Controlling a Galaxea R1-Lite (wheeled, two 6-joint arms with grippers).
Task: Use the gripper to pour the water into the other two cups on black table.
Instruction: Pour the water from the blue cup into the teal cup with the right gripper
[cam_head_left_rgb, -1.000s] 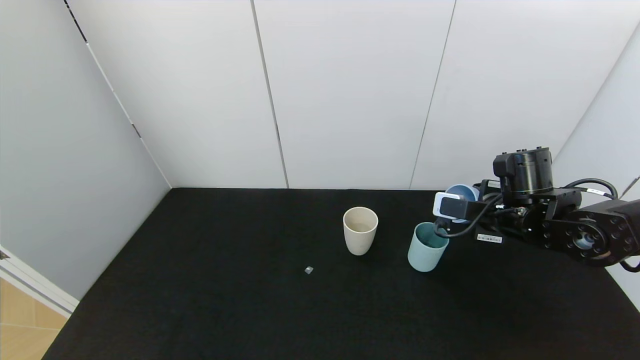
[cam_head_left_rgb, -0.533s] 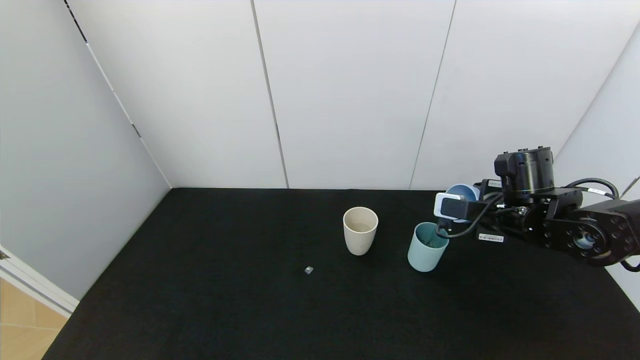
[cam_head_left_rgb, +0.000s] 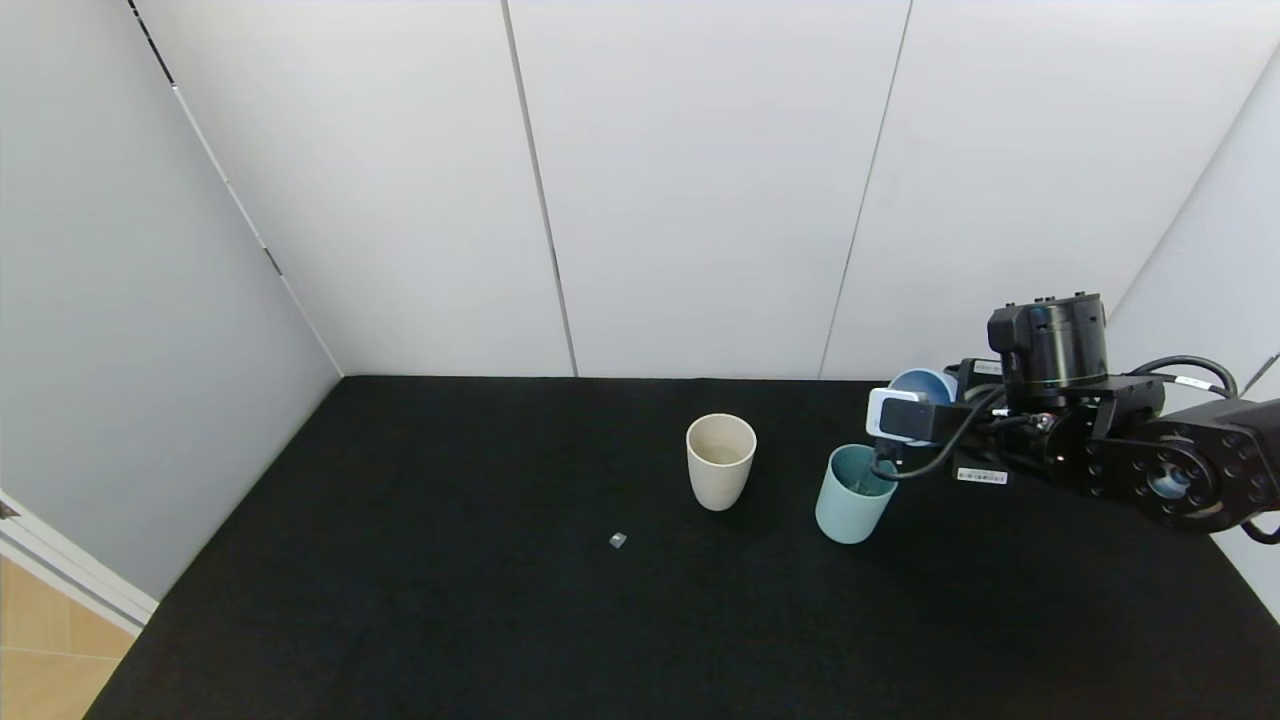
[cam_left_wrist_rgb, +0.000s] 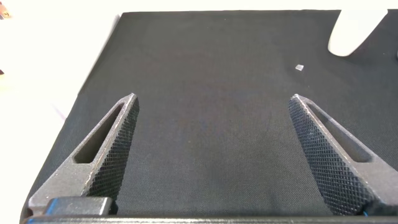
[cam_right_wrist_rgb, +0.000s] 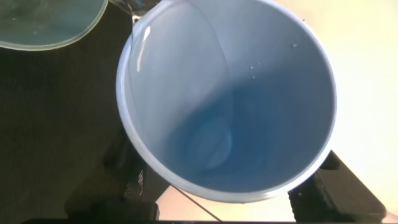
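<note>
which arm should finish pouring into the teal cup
Right. The right gripper already holds the tilted light blue tumbler just above the teal-green tumbler. The left gripper hangs open and empty over bare black table.

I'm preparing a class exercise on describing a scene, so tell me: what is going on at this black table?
The right gripper holds a light blue cup tipped over the teal-green cup, as if pouring. Some water remains inside the blue cup. The cream-beige cup stands upright and apart on the black table, to the robot's left of the teal one. The left gripper hangs open above bare table, holding nothing.
</note>
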